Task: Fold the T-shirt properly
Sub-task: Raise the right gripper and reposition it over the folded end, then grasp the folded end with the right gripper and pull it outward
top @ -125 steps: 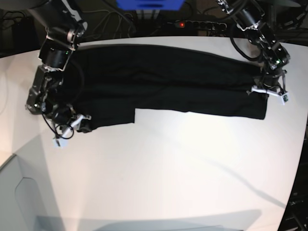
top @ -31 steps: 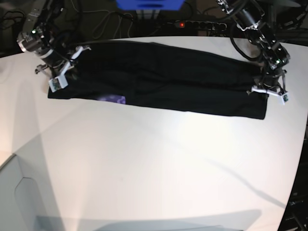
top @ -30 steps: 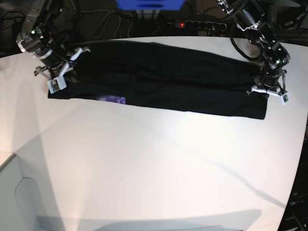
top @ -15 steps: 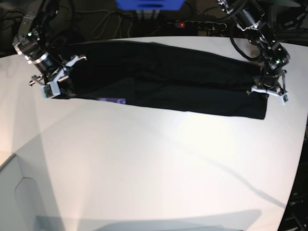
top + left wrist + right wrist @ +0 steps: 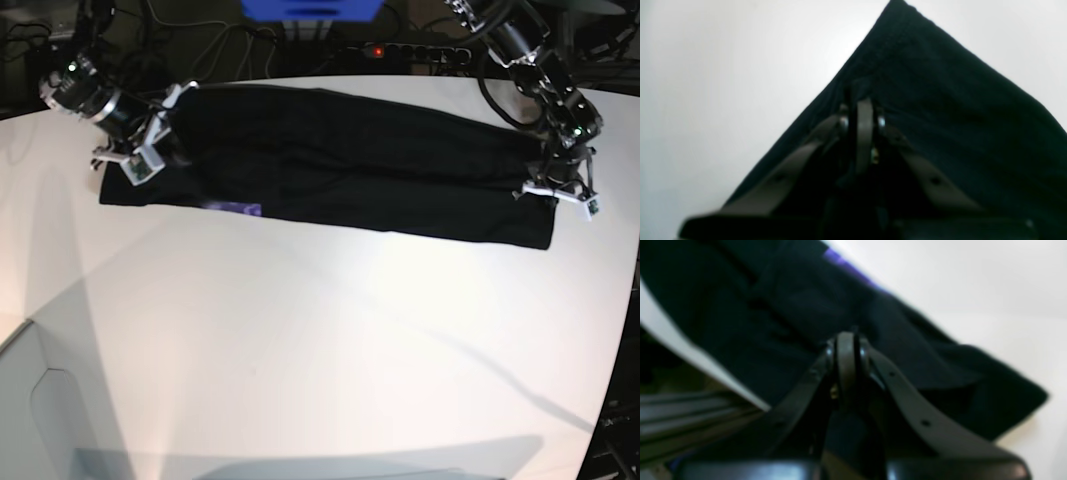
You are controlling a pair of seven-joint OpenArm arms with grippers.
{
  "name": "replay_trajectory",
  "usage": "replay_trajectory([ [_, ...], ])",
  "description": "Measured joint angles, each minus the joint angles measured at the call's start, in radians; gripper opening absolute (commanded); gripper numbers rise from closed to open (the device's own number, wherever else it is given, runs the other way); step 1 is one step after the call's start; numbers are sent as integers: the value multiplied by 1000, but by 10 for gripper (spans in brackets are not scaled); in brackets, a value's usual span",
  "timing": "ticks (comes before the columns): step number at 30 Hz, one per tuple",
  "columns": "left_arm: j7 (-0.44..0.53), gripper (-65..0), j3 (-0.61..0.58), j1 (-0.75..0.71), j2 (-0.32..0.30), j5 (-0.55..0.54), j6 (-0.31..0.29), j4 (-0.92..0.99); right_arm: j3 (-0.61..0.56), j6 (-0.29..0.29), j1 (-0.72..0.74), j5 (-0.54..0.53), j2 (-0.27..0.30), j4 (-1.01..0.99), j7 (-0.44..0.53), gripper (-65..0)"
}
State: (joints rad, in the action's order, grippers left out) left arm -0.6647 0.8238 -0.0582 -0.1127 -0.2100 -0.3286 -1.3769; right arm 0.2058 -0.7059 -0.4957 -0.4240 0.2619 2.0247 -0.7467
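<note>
The T-shirt (image 5: 340, 160) lies stretched in a long, dark band across the far half of the white table (image 5: 330, 350), running from the right arm's end on the base view's left over to the left arm's end on its right. It is so black that folds and layers can hardly be told apart; only a small purple patch (image 5: 240, 207) peeks out along its near edge toward the right arm. The right gripper (image 5: 150, 150) sits over that end of the cloth, and from its wrist camera the jaws look pressed together with black fabric lying well below the tips, so it seems to be holding nothing, though the view is blurred and the tips are lost in the dark. A purple streak (image 5: 843, 265) shows on the cloth beyond it, and the table edge (image 5: 690, 350) cuts across the left of that view with murky shapes below it. The left gripper (image 5: 560, 190) rests at the other end, near the table's edge; in its wrist view the fingers (image 5: 864, 133) meet tightly over a corner of the T-shirt (image 5: 940, 100) that rises to a point, but the tips themselves vanish into the black cloth. Behind the table, cables (image 5: 220, 50) and a blue object (image 5: 310, 8) are cut off by the frame.
</note>
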Motion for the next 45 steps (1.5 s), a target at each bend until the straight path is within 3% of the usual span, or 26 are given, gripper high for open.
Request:
replay_trajectory([
  [11, 0, -650, 0, 0, 0, -1, 1, 1, -230, 0, -31, 0, 9, -2, -11, -650],
  [15, 1, -650, 0, 0, 0, -3, 2, 1, -249, 0, -28, -8, -25, -3, -12, -650],
  [21, 4, -650, 0, -2, 2, -7, 3, 1, -250, 0, 16, -218, -44, -8, -10, -650],
  [26, 4, -650, 0, -2, 2, -7, 3, 1, -247, 0, 43, -299, -44, -10, -11, -650],
  [32, 4, -650, 0, -2, 2, -7, 3, 1, -116, 1, 50, -483, -103, -75, -49, -650],
  [37, 1, -650, 0, 1, 2, -6, 4, 1, 42, 0, 145, -661, -164, -249, -245, -650],
  [41, 3, -650, 0, 1, 2, -3, 4, 2, 129, 0, 180, -691, -201, -374, -355, -650],
  [45, 31, -650, 0, 3, 0, -20, 2, 34, 139, 0, 182, -689, -226, -397, -391, -650],
])
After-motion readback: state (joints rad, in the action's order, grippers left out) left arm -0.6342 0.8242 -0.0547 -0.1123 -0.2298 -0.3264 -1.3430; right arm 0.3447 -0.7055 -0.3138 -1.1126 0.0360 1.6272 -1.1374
